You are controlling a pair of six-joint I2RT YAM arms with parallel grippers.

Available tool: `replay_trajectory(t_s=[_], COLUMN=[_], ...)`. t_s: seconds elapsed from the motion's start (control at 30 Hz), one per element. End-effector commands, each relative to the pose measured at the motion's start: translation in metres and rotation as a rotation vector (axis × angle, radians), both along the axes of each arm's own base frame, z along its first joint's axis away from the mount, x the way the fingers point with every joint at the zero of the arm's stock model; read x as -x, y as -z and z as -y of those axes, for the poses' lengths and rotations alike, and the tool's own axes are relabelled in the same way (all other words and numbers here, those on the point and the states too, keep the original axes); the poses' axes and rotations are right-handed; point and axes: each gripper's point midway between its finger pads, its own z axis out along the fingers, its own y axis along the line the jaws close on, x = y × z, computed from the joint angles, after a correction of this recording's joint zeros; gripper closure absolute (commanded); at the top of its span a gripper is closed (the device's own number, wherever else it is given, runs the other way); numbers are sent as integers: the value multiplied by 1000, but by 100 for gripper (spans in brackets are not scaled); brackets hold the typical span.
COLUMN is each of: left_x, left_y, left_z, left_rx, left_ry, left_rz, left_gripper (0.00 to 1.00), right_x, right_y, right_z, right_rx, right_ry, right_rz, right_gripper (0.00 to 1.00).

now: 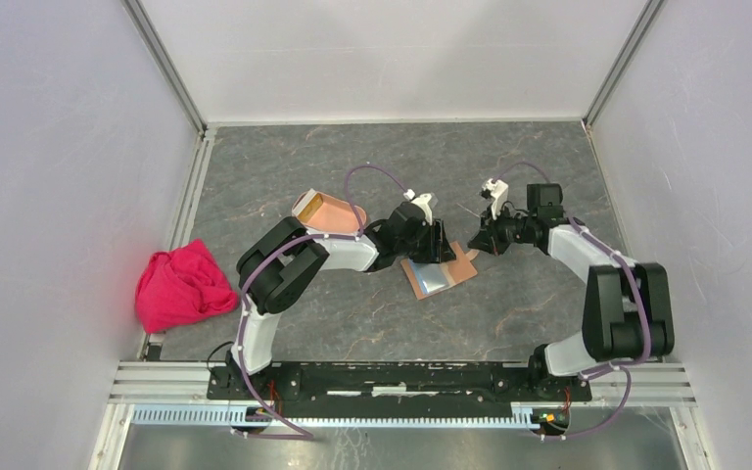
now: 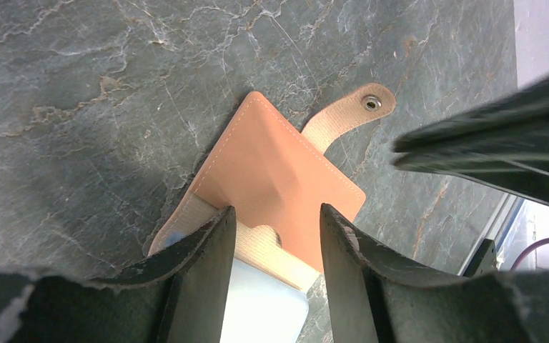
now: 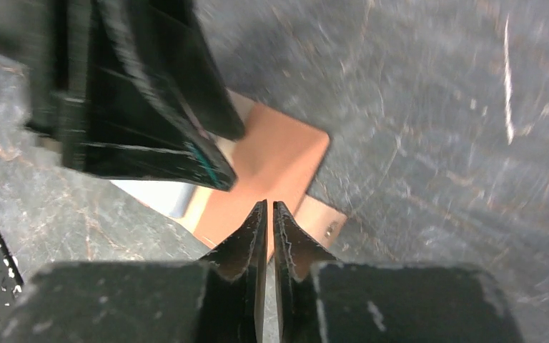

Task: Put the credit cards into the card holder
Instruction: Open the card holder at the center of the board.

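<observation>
Credit card [image 2: 264, 307] in wallet [image 2: 279, 171], between parted tips of empty left end effector [image 2: 277, 218], right end effector [image 3: 269, 206] shut, empty, nearby

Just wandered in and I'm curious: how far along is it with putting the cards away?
Done: nothing I can confirm. In hand: a pale card pokes from the brown wallet inside the open left claw; the shut right claw is poised at its edge. Left: getting cards into the wallet.

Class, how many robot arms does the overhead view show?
2. The left arm reaches the brown wallet from the left, the right arm from the right. None looks hidden.
</observation>
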Motion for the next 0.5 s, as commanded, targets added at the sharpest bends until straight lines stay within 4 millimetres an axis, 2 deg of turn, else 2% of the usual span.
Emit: replay_trajectory(t_s=[0.0, 0.2, 0.47], left_x=[8, 8, 9], left_y=[44, 45, 42], left_z=[-22, -22, -19], left_rx=[-144, -143, -131], left_ry=[20, 21, 31], left_rz=[-25, -23, -20], left_gripper=[45, 45, 45], right_x=[-19, -29, -23], right_y=[22, 49, 73], right_z=[17, 46, 50], right_rx=[87, 223, 259], right_ry=[131, 278, 275], right_rz=[-75, -101, -175], right_gripper=[90, 94, 93])
